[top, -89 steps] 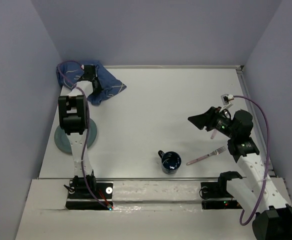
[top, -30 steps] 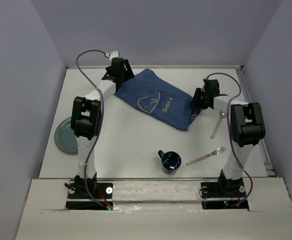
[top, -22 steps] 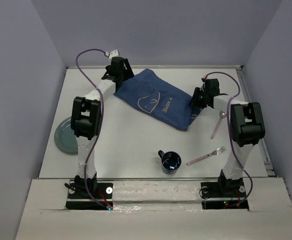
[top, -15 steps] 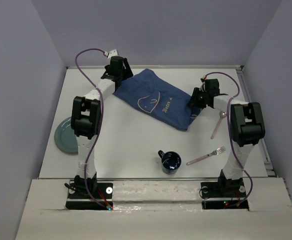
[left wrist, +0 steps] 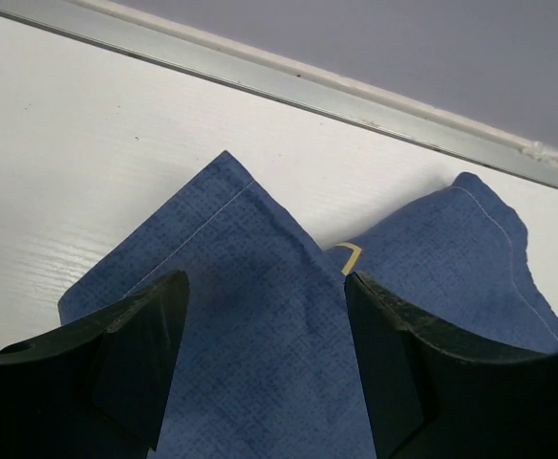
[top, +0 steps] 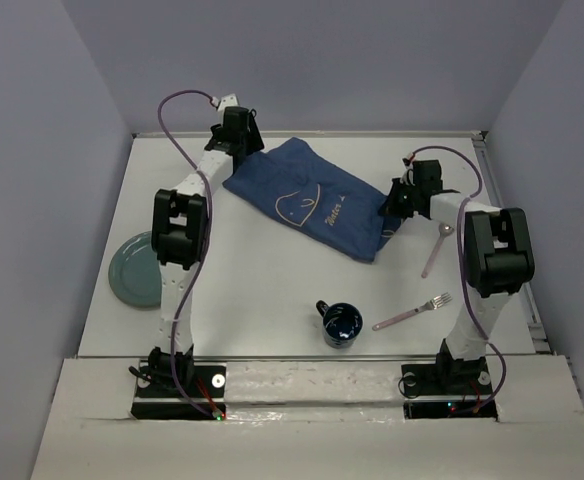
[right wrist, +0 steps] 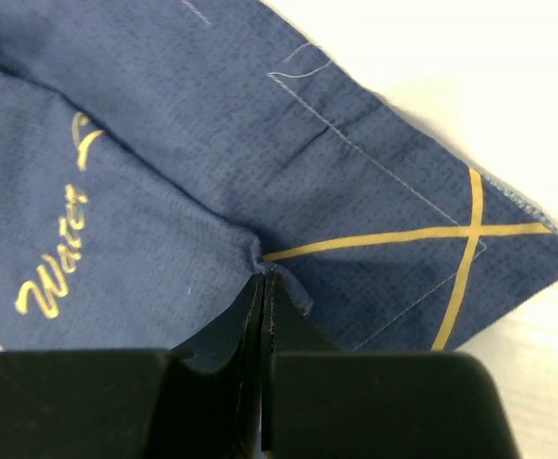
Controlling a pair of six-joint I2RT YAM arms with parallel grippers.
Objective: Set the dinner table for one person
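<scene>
A blue placemat (top: 312, 205) with yellow line drawings lies spread at an angle on the far middle of the white dinner table (top: 262, 270). My left gripper (top: 237, 135) hovers open over its far left corner; in the left wrist view the fingers (left wrist: 145, 344) straddle the placemat (left wrist: 260, 382) with a wide gap and nothing between them. My right gripper (top: 392, 205) is at the cloth's right corner. In the right wrist view the right gripper (right wrist: 263, 279) is shut, with a small pucker of the placemat (right wrist: 164, 143) pinched at the tips.
A grey-green plate (top: 137, 270) lies at the left edge beside the left arm. A dark blue mug (top: 342, 323) stands near the front middle. A pink-handled fork (top: 412, 312) and a spoon (top: 434, 250) lie at the right. A metal rail (left wrist: 260, 81) borders the far edge.
The right gripper has closed onto a fold at the placemat's right corner. The left gripper has shifted toward the far edge and opened. The placemat lies where it did.
</scene>
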